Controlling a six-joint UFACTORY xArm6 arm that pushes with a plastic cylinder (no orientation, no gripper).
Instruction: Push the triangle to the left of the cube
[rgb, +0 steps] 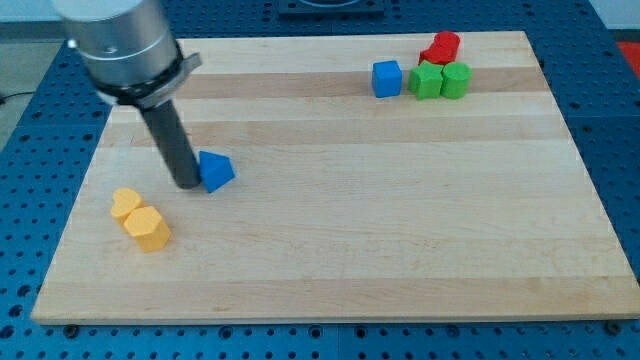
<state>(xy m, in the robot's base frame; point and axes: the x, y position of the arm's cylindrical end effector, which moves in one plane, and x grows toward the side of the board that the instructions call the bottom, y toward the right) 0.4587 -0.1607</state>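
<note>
A blue triangle block (216, 171) lies on the wooden board (330, 230) at the view's left. My tip (188, 183) rests right against the triangle's left side, touching it. A blue cube (387, 78) sits near the view's top, right of centre, far to the upper right of the triangle.
Two green blocks (441, 80) sit side by side just right of the blue cube, with two red blocks (440, 47) above them. Two yellow blocks (140, 219) lie at the lower left, below my tip. Blue perforated table surrounds the board.
</note>
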